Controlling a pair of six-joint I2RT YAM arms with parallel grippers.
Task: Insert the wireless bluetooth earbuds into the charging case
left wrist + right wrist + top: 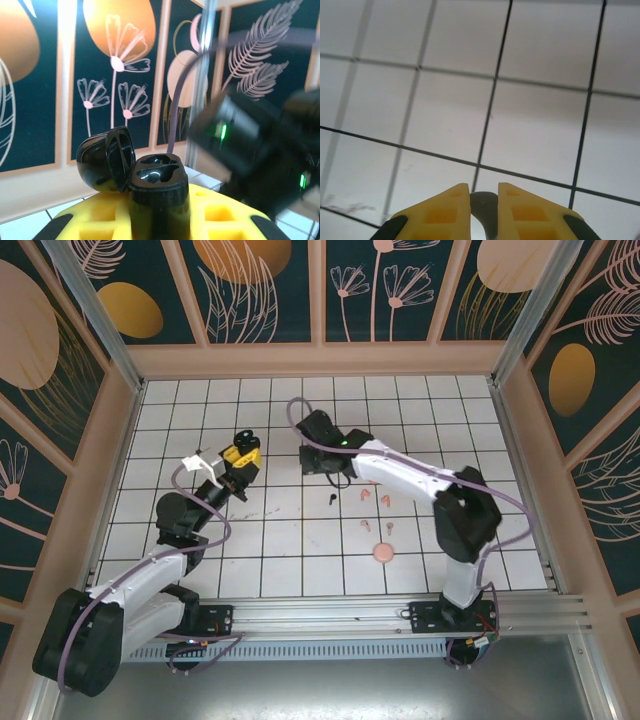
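My left gripper (160, 212) is shut on a black charging case (157, 175), held upright with its lid (105, 155) swung open to the left and both sockets empty. In the top view this gripper (240, 456) is raised over the left-centre tiles. My right gripper (484, 187) is shut on a small dark earbud (484, 205) pinched between its yellow fingers, above the white tiles. From above, the right gripper (318, 460) hangs just right of the case. Another black earbud (332, 499) lies on the floor, with several pale pink earbuds (366, 495) to its right.
A round pink case (382, 553) lies on the tiles nearer the front. The right arm's black wrist (250, 145) looms close beside the held case. Patterned walls (320, 290) enclose the tiled floor; the rail (330, 615) with the arm bases runs along the front.
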